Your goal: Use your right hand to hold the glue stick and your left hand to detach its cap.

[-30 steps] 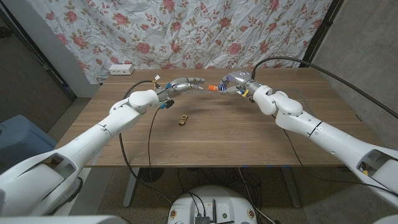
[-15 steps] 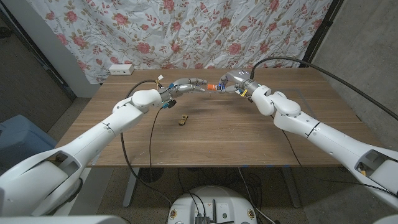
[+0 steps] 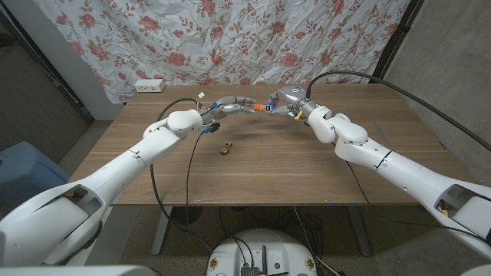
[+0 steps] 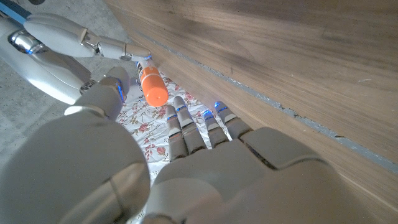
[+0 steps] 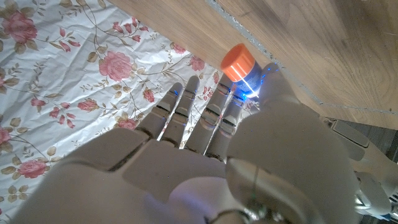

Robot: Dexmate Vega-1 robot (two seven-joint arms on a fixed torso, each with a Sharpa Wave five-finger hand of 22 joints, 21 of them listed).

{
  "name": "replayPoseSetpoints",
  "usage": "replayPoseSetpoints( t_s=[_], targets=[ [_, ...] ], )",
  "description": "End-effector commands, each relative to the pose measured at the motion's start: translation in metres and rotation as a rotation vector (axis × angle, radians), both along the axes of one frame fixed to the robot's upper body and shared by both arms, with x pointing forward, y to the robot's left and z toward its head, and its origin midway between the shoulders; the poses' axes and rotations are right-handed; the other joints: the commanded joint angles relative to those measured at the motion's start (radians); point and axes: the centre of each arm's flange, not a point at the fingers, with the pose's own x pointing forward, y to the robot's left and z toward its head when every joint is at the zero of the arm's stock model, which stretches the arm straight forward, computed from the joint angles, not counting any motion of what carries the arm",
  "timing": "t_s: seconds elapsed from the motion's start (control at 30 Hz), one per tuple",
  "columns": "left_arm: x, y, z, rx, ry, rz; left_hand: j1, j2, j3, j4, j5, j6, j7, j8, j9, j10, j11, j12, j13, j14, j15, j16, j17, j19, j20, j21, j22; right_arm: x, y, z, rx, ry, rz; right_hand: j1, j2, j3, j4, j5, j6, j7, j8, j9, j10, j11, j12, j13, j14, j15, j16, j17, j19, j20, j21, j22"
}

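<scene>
Glue stick with an orange cap hangs above the wooden table's far middle. From the left, the left hand reaches toward it, fingers extended, grasping nothing; the right hand grips its body.

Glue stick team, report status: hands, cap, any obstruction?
Right hand holds orange-capped glue stick. Left hand at the cap, grip unclear. Cap on. Small yellow object on table, clear of work.

Left hand: fingers reach toward the cap, not touching.
Orange cap: on glue stick, held by right hand.
</scene>
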Motion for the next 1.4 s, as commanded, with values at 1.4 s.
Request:
replayPoseSetpoints(
  t_s=[1.4],
  targets=[
    [-0.005,-0.011,-0.011,-0.086,-0.085,0.155,0.143,0.025,-0.105,0.006,0.006,0.275,0.039,0.013,0.001,0.265,-0.020,0.001,-0.005,0.226,-0.066,0.013,0.002,0.102,-0.013,0.006,0.003,0.000,0.010,-0.004,0.006,-0.023,-0.006,-0.004,0.018,-0.009,0.000,0.001,0.041,-0.011,0.000,0.005,0.004,-0.003,-0.002,0.003,-0.003,-0.124,0.004,0.002,-0.006,0.003,0.000,0.003]
  ],
)
